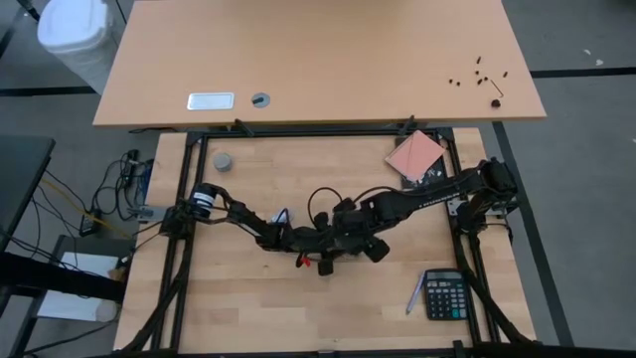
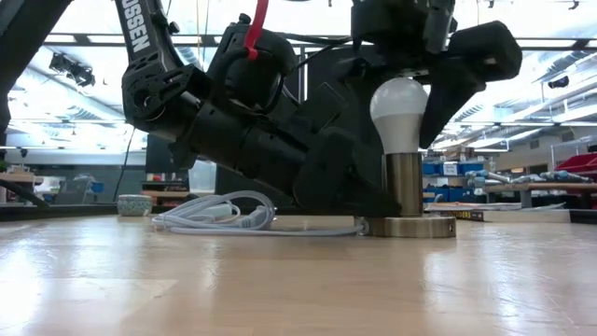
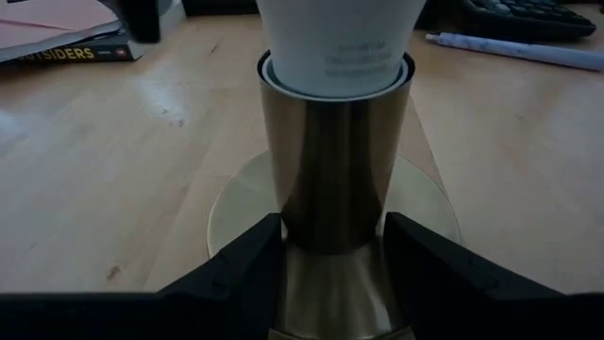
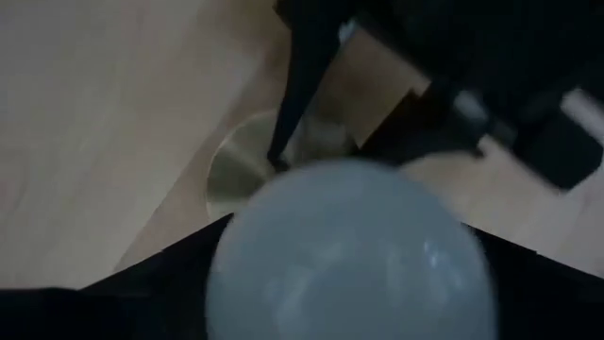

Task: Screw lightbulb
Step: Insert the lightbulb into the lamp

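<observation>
Two grippers meet mid-table: the left gripper pinches the brass socket, while the right gripper, fingers spread, straddles the lightbulb seated upright in it.

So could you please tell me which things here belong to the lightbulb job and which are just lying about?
Part of the job:
- lightbulb, seated in the socket
- brass socket on its round base, with white cable
- left gripper, clamped on the socket
- right gripper, around the lightbulb from above

Lying about:
- calculator
- pen
- pink book
- grey puck
</observation>
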